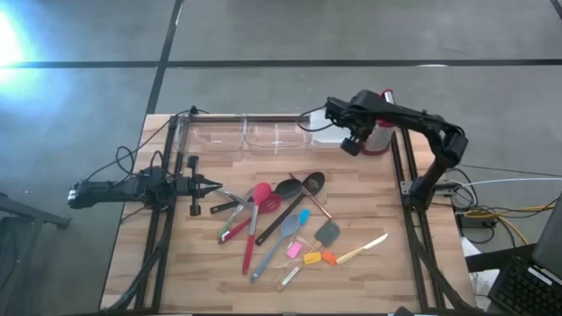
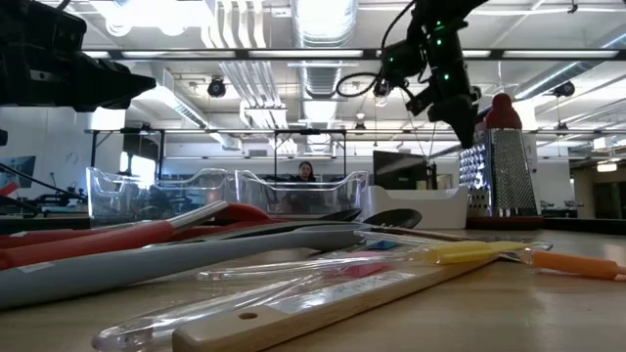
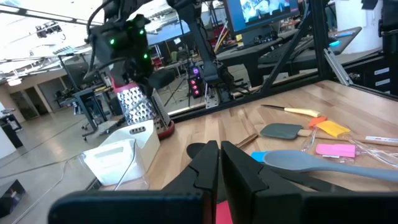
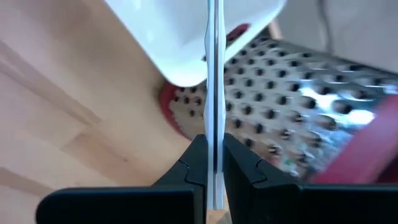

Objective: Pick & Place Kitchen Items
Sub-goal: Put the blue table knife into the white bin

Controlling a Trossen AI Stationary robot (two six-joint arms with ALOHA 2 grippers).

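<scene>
My right gripper (image 1: 350,146) hangs above the table's far right corner with its fingers pinching a thin, pale blade-like thing (image 4: 215,93) that I cannot identify, just over the white tub (image 1: 323,136) and beside the steel grater (image 1: 379,139). My left gripper (image 1: 213,185) hangs near the table's (image 1: 386,272) left edge, its fingers pressed together on nothing and pointing toward the utensils. Those lie scattered over the middle of the table: black slotted spoon (image 1: 313,183), red spoon (image 1: 261,195), blue spatula (image 1: 299,219), grey scraper (image 1: 327,233), pink scraper (image 1: 294,251), and yellow-handled knife (image 1: 362,251) toward the right edge.
</scene>
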